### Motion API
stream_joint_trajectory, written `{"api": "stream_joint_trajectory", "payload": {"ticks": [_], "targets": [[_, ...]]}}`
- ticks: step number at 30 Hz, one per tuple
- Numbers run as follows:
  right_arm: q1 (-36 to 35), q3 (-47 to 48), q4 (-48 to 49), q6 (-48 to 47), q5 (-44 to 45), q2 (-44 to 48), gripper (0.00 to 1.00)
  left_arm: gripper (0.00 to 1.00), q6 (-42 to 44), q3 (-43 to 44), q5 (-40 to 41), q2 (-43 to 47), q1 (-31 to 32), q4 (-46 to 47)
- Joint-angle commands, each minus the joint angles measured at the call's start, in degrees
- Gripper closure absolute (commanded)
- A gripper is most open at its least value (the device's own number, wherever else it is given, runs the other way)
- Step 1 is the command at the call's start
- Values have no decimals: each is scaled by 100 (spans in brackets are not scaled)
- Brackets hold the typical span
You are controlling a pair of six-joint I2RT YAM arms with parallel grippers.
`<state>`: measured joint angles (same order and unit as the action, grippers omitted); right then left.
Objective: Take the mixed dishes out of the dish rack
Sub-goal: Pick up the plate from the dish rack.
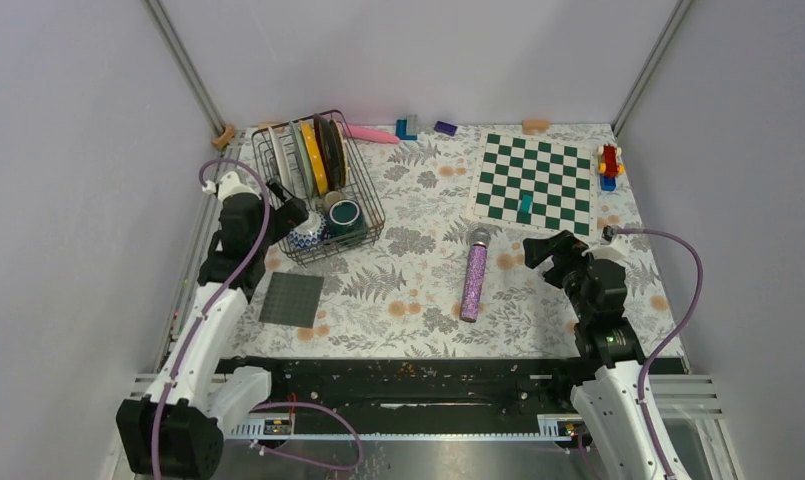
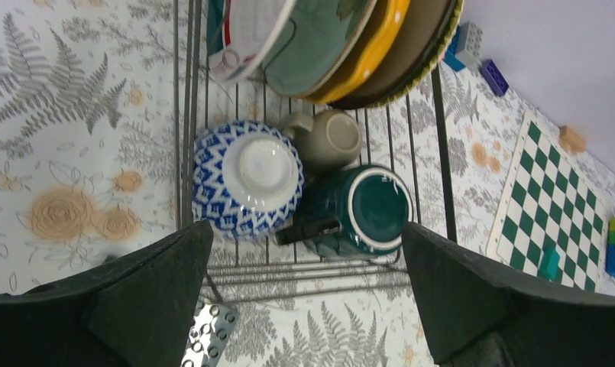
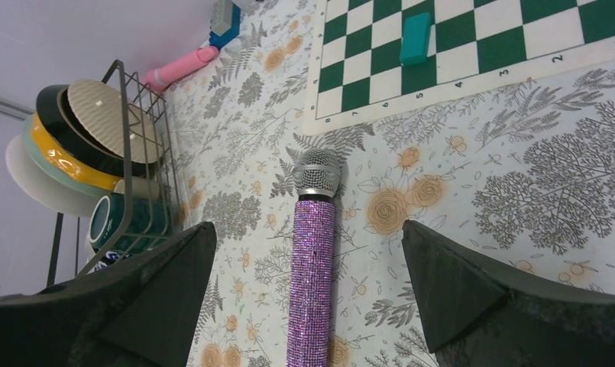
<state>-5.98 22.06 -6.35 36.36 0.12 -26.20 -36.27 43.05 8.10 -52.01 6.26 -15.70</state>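
The dish rack (image 1: 373,205) stands at the back left. Several plates stand on edge in it: a red-rimmed cream plate (image 2: 247,34), a pale green plate (image 2: 319,38), a yellow plate (image 2: 369,57) and a dark plate (image 2: 422,46) with a tan ribbed back (image 3: 98,115). At the rack's near end are the blue-white bowl (image 2: 247,176) upside down, the small greyish cup (image 2: 331,140) and the dark teal mug (image 2: 365,210) upside down. My left gripper (image 1: 290,212) is open and empty above the rack's left edge. My right gripper (image 1: 540,250) is open and empty.
A purple glitter microphone (image 1: 474,278) lies mid-table, to the left of my right gripper (image 3: 305,237). A flat grey mat (image 1: 291,299) lies in front of the rack. A chessboard (image 1: 534,183) with a teal piece (image 1: 525,207) is at the back right. Small toys line the back edge.
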Motion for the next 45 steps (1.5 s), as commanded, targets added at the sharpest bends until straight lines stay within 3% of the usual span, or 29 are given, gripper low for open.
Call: {"api": "stream_joint_trajectory", "payload": {"ticks": [1, 8, 14, 17, 25, 28, 45], "targets": [[18, -27, 450, 46, -237, 56, 1, 1, 213, 775, -32, -563, -242, 169], [18, -176, 929, -93, -958, 82, 1, 1, 739, 1829, 444, -1769, -592, 117], [18, -156, 964, -27, -1073, -2, 1, 1, 1065, 2690, -364, -2748, -1066, 101], [18, 33, 692, -58, -1200, -154, 1, 7, 1084, 3059, -685, -3147, -1263, 35], [18, 32, 867, -60, -1533, -362, 1, 13, 1231, 3629, -1727, -3829, -1408, 227], [18, 5, 860, -59, -1448, -304, 1, 17, 1282, 3886, -1748, -4102, -1408, 58], [18, -60, 918, -44, -1539, -135, 1, 60, 1413, 4758, -1984, -5200, -1404, -289]]}}
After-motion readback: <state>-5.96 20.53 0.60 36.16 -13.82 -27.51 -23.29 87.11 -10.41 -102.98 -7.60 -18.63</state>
